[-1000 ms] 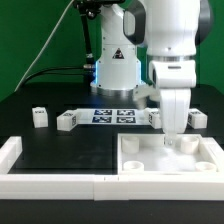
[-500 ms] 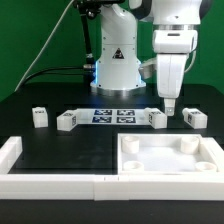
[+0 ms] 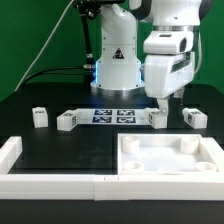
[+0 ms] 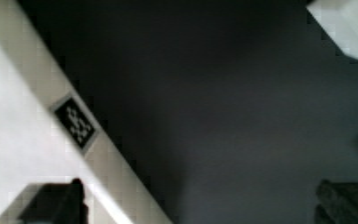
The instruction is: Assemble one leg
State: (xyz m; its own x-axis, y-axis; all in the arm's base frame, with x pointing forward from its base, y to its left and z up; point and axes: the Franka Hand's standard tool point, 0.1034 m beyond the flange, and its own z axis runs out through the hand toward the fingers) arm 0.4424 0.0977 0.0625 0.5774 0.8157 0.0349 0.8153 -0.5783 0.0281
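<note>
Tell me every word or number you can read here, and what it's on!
No readable words or numbers.
Robot base: black triangle sign, too small to read.
Marker board: square pattern tags, no letters.
Leg: tag too small to read.

The black table (image 4: 211, 110) fills most of the wrist view, blurred. A white surface (image 4: 7, 120) runs slantwise along one side of it, its edge straight, and a black-and-white square tag (image 4: 75, 122) sits close to that edge. Which part this is cannot be told. The gripper (image 4: 201, 202) shows two dark fingertips (image 4: 51, 203), spread far apart with the white surface's edge and bare table between them.
</note>
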